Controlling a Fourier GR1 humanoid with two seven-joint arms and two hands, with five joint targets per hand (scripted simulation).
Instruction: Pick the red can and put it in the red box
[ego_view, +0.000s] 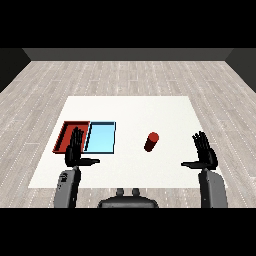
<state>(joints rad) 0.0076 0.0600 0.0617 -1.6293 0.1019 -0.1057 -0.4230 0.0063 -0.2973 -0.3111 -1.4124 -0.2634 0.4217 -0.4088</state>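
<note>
From the head view, the red can (151, 141) stands upright on the white desk (150, 110), right of the light blue tray (100, 138) and apart from it. The red tray (67, 133) lies just beside the blue one, on its left. The left robot hand (75, 150) hovers over the red tray's near edge, fingers straight, grasping nothing. The right robot hand (204, 154) is likewise released, well right of the can.

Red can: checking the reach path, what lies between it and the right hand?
Only bare white table between the red can and right hand, in the head view.
</note>
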